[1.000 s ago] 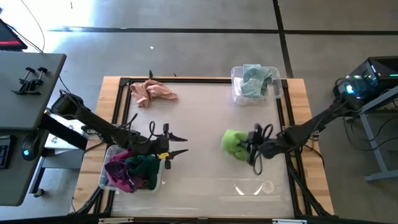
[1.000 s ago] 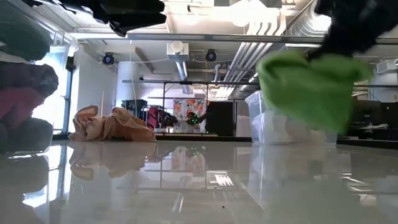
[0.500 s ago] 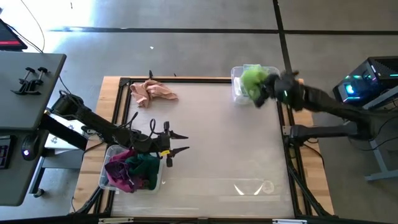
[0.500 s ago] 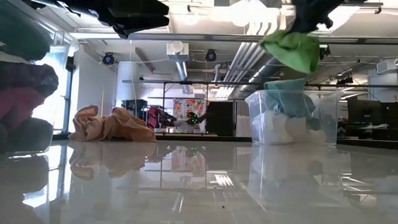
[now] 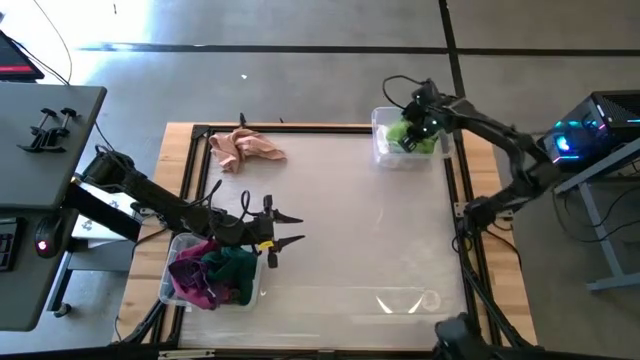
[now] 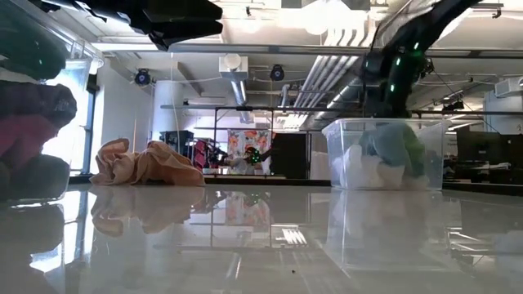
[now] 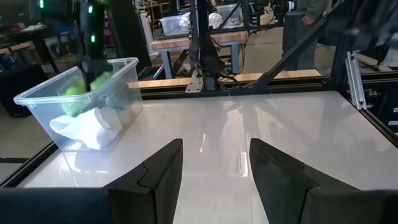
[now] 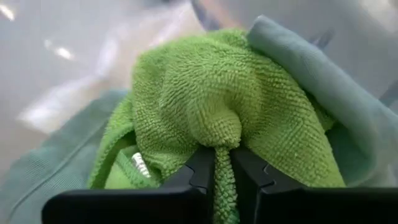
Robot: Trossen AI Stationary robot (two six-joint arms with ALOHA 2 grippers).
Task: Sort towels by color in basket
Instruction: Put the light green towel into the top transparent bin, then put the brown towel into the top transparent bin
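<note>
Now, lime green towel (image 8: pixel 211 112): inside the clear bin (image 5: pixel 385 150) at the counter's (image 5: pixel 340 220) far right corner, on a pale teal towel (image 8: pixel 323 87).
Right gripper (image 8: pixel 222 171): fingers pinched on the lime green towel.
Left gripper (image 7: pixel 214 165): fingers spread, holding nothing, beside the near-left bin (image 5: pixel 172 290).

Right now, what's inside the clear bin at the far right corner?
In the clear bin: the lime green towel, pinched by the right pincer, lying on a pale teal towel and white cloth. Anything beneath is covered.
</note>
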